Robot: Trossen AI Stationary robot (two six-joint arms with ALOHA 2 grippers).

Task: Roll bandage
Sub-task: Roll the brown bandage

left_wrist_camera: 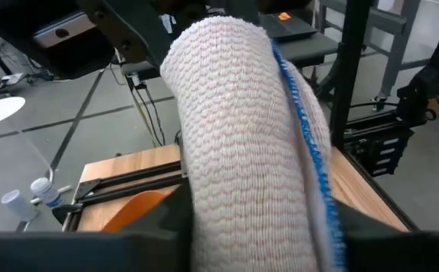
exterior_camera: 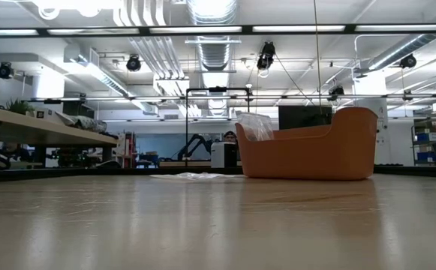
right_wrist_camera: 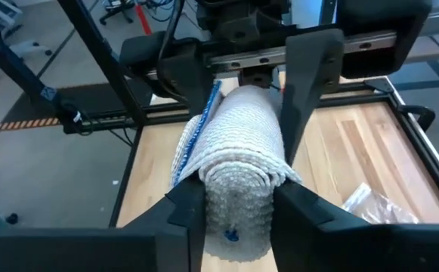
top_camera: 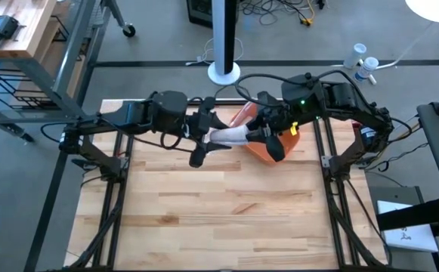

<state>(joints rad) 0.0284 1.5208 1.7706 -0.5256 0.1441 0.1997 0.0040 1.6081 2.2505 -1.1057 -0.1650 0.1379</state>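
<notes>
A white knitted bandage roll (top_camera: 230, 136) with a blue edge (left_wrist_camera: 304, 128) hangs level in the air above the table's far middle, between my two grippers. My left gripper (top_camera: 204, 138) comes from the table's left and is shut on one end. My right gripper (top_camera: 258, 134) comes from the right and is shut on the other end (right_wrist_camera: 238, 219). The roll's outer layer (right_wrist_camera: 191, 147) stands slightly loose along one side. Neither gripper shows in the low view. My left gripper pinches the roll's left end between its two fingers (right_wrist_camera: 301, 98), one on each side of the roll. The fingers come nearly level from the table's left and lie along the roll. The roll is clear of the table. My right gripper pinches the roll's right end (right_wrist_camera: 238, 189) between its two fingers (right_wrist_camera: 187, 204), one on each side. The fingers slant slightly down from the table's right and lie along the roll. The spiral end face looks toward the wrist, and the roll is lifted clear.
An orange bin (exterior_camera: 308, 146) holding a clear plastic bag (exterior_camera: 255, 124) stands at the far right, under my right arm. A clear wrapper (right_wrist_camera: 374, 204) lies on the wood beside it. Bare tabletop (top_camera: 219, 211) stretches toward the near edge.
</notes>
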